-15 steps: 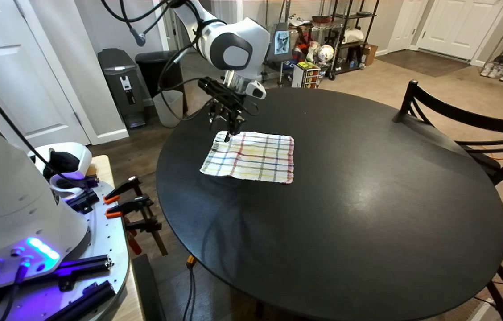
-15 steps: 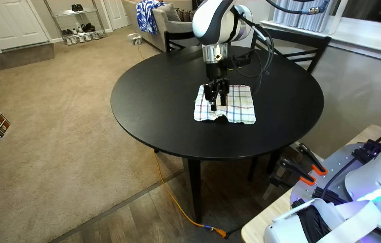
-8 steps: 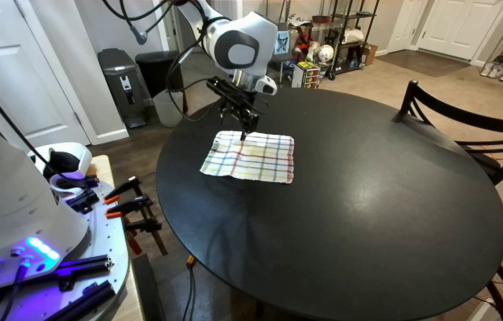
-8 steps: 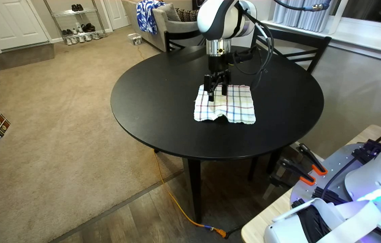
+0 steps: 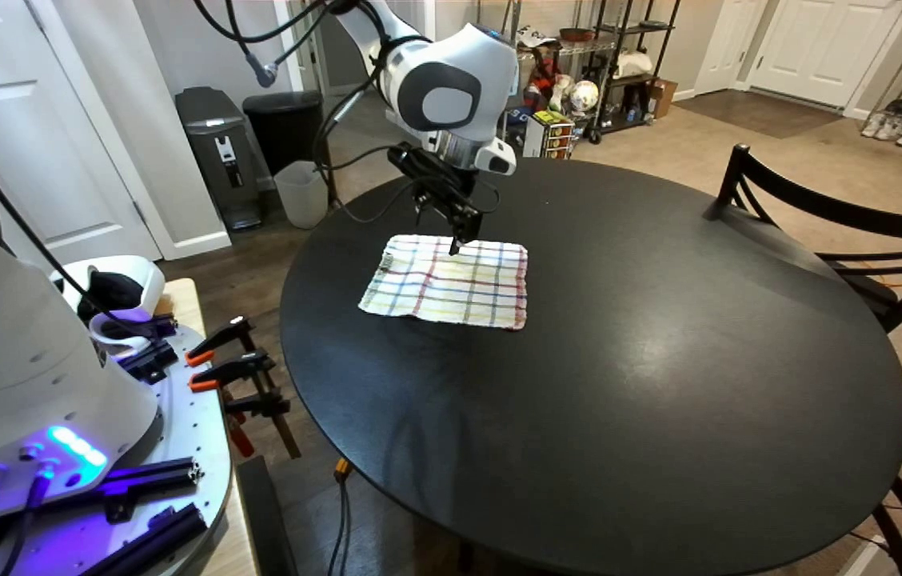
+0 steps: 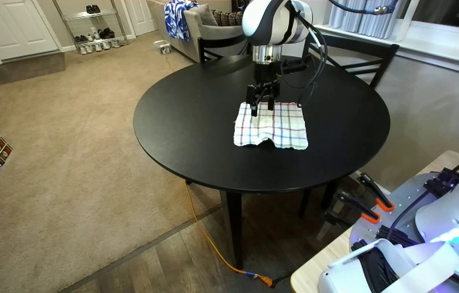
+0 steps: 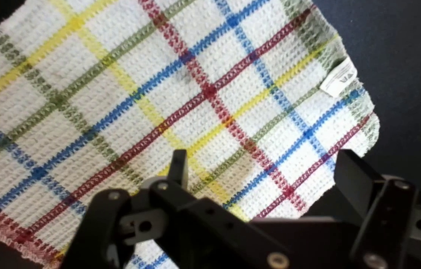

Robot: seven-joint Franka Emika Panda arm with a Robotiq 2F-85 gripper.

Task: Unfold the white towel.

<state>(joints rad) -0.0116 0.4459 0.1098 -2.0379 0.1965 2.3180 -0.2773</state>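
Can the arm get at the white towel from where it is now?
Probably yes: the open fingers hang over the white towel with nothing showing between. It lies mostly flat, though one edge ripples up, which may help a pinch there.

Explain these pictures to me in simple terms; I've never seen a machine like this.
The machine is a robot arm with a black gripper, a sort of two-fingered hand, at its end. Two pictures look in from outside the robot, from different places; the close-up is taken from its wrist, looking past the gripper. On the round black table lies a white towel with coloured checks, mostly spread out, though one edge is rippled. The gripper is open above it and holds nothing.
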